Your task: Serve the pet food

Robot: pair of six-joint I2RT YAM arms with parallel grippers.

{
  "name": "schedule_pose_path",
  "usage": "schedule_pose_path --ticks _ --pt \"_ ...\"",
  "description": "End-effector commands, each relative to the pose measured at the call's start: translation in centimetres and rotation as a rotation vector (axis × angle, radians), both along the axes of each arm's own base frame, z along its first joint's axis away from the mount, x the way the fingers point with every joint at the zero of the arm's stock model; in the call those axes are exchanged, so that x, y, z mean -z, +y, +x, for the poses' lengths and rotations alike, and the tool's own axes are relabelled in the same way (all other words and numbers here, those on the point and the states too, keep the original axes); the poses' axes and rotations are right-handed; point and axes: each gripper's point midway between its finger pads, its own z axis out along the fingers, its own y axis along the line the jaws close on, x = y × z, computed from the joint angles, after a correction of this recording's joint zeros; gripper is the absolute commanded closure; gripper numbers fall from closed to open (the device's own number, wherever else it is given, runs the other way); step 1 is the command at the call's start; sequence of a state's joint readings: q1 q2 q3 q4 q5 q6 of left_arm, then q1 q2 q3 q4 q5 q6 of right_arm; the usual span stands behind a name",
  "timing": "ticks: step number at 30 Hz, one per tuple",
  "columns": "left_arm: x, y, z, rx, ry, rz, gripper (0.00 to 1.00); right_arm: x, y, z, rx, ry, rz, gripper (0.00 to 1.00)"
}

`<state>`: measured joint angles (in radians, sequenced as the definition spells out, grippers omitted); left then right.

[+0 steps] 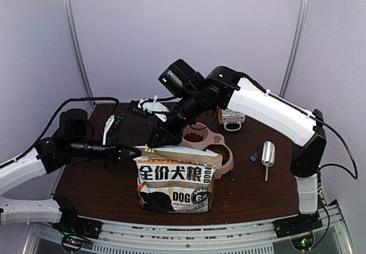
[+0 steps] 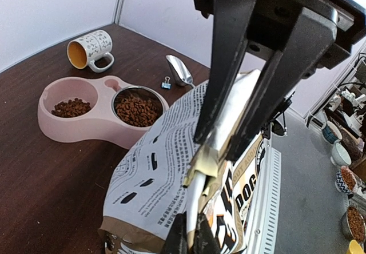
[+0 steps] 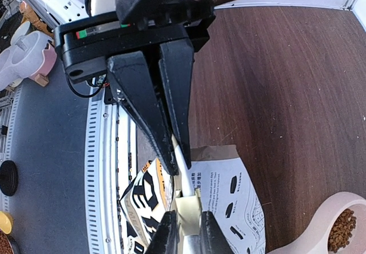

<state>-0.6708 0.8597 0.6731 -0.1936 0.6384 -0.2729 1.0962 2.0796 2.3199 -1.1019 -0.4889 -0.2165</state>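
The pet food shows as brown kibble (image 2: 136, 110) in both cups of the pink double bowl (image 1: 224, 140). The printed "DOG" bag (image 1: 176, 179) stands upright at the table's front, in front of the bowl. My left gripper (image 1: 135, 150) is shut on the left end of the bag's folded top edge, seen between its fingertips (image 2: 191, 238). My right gripper (image 1: 150, 146) reaches down from behind and is shut on a gold clip on the same top edge (image 3: 186, 237), a short way along. The two grippers face each other almost tip to tip. The bag's inside is hidden.
A metal scoop (image 1: 267, 154) and a small binder clip (image 1: 252, 158) lie right of the bowl. A patterned mug (image 1: 231, 118) lies on its side behind the bowl. The table's front rail (image 1: 189, 231) runs just below the bag.
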Motion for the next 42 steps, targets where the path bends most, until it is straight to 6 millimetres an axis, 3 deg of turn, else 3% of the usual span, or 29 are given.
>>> schedule_pose_path --ticks 1,11,17,22,27,31,36,42 --pt "-4.8 -1.3 -0.4 0.077 -0.136 -0.067 1.0 2.2 0.1 -2.1 -0.029 0.099 -0.053 0.9" --pt "-5.4 -0.7 -0.4 0.054 -0.178 -0.041 1.0 1.6 0.3 -1.4 -0.017 0.141 0.002 0.77" --pt "-5.4 -0.3 -0.4 0.039 -0.187 -0.014 1.0 1.5 0.0 -1.3 -0.021 0.159 0.008 0.58" --pt "-5.3 0.0 -0.3 0.022 -0.192 -0.002 1.0 -1.0 -0.3 0.4 0.042 0.127 0.09 0.42" --pt "-5.0 0.5 0.5 -0.03 -0.2 0.027 1.0 -5.1 -1.6 1.0 0.071 0.097 0.193 0.28" --pt "-5.3 0.7 0.8 -0.048 -0.207 0.028 1.0 -6.5 -3.3 1.8 0.119 0.062 0.221 0.24" --pt "-5.8 0.8 0.9 -0.048 -0.203 0.019 1.0 -3.6 -5.5 2.6 0.177 0.036 0.15 0.21" --pt "-6.1 0.7 0.9 -0.045 -0.203 0.009 1.0 -0.4 -5.4 1.8 0.161 0.037 0.082 0.21"
